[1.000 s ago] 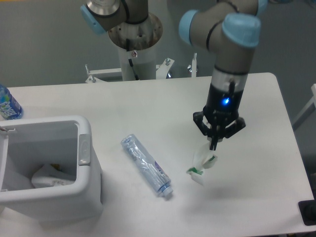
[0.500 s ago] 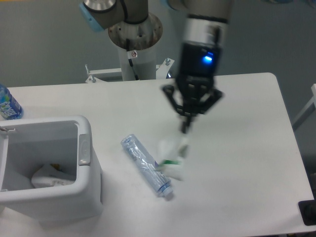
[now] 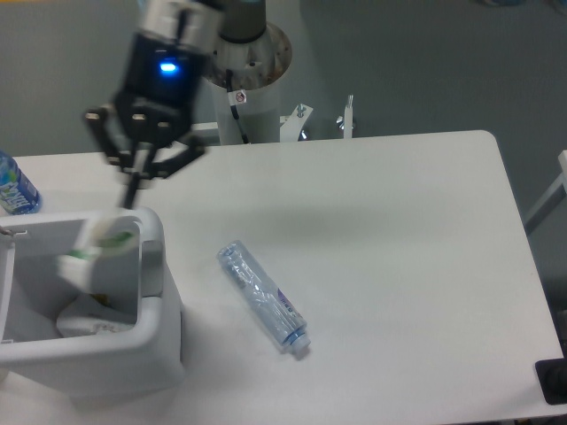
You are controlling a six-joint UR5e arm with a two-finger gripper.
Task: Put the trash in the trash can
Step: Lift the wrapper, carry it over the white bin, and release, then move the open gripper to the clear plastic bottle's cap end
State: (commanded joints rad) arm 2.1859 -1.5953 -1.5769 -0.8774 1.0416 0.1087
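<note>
Though blurred — bottle (image 3: 262, 297) label unreadable.

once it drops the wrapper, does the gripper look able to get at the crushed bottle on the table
Probably yes. The crushed bottle lies alone on the table, nothing over or against it. The gripper holds the wrapper over the trash can, so it is occupied for now.

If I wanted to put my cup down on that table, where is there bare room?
The right half of the table, past the crushed bottle, is bare. So is the strip between bottle and far edge. The left is crowded: the trash can, the gripper holding the wrapper above it, and a blue-labelled bottle.
</note>
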